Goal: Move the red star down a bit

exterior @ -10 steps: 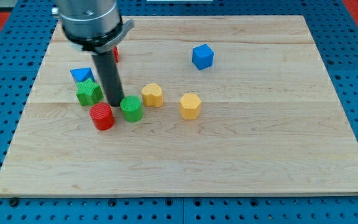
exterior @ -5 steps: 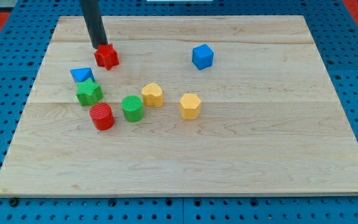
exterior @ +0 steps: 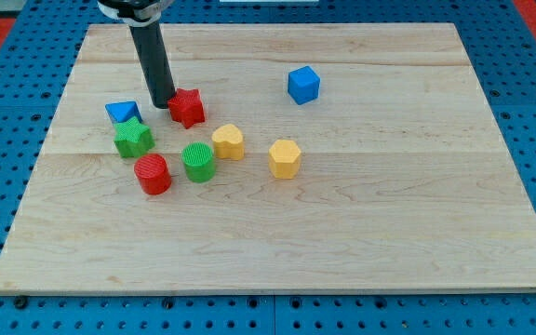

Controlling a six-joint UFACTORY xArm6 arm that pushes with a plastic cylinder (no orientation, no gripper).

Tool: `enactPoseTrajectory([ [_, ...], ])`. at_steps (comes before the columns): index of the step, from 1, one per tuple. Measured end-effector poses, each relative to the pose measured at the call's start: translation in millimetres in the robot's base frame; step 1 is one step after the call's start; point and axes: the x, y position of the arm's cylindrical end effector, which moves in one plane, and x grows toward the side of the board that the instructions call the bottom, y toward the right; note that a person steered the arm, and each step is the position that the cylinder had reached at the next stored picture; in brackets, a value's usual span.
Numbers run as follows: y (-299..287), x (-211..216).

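The red star (exterior: 188,108) lies on the wooden board (exterior: 389,186) left of centre, above the green cylinder (exterior: 197,161) and the yellow block (exterior: 229,141). My tip (exterior: 163,103) stands right at the star's left side, touching or nearly touching it. The rod rises from there to the view's top.
A blue triangle block (exterior: 122,113) and a green star (exterior: 134,139) sit just left and below my tip. A red cylinder (exterior: 153,174) lies below them. A yellow hexagon block (exterior: 285,158) is at centre and a blue cube (exterior: 303,85) at upper centre.
The red star has slid down and to the right, from near the top left toward the yellow block. My tip followed it down on its left side.
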Motion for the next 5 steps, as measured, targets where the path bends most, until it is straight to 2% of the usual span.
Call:
enactPoseTrajectory([
  [5, 4.5, 16.9],
])
